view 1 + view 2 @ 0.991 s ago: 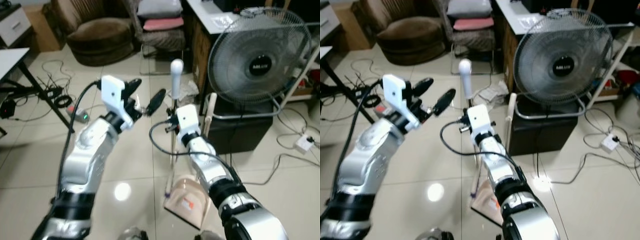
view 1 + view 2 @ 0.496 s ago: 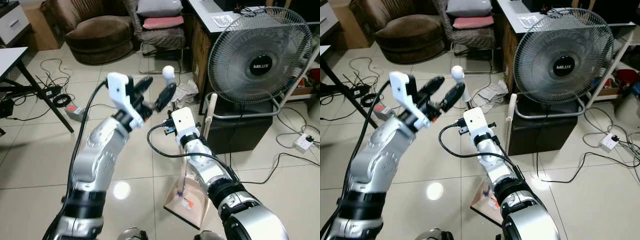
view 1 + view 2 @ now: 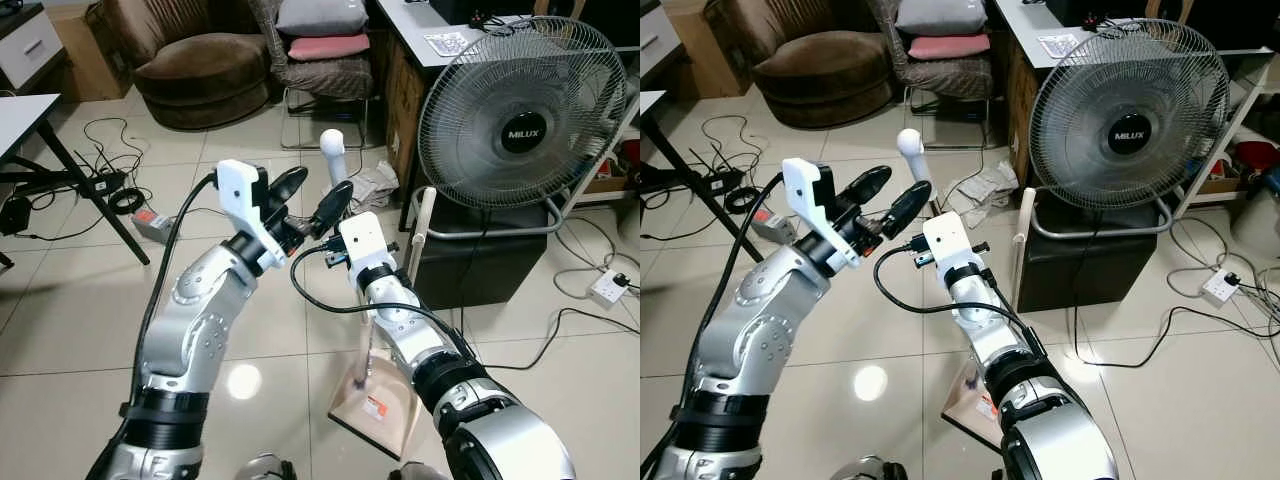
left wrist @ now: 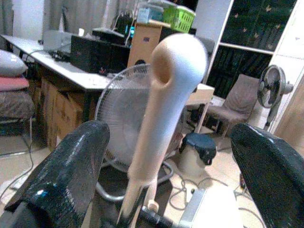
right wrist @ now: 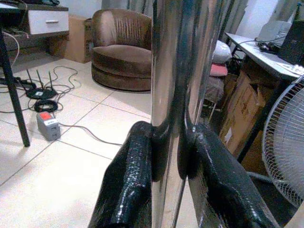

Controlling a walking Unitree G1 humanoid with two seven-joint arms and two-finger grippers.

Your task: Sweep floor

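— Two black fingers of the right gripper [image 5: 166, 161] press on the shiny chrome shaft of the broom [image 5: 173, 71], one on each side, clamped tight; the right wrist view shows that grip close up, where the head views have it tucked behind the white wrist block.

— And the left gripper [image 3: 310, 198]?

— Its fingers [image 4: 71, 166] stand wide apart, either side of the smooth, rounded cream plastic handle top [image 4: 164, 95], which rises tilted between them without touching. The head views place that gripper just left of the handle top [image 3: 332, 150], with the right arm below it on the shaft.

— Where is the broom's lower end?

— Near the robot, on the glossy beige tiled floor [image 3: 60, 300], where the shaft meets a pink plastic dustpan [image 3: 375, 405]. Far right stands a large round wire-mesh fan [image 3: 522, 115]; far left, a rounded brown plush armchair [image 3: 205, 60].
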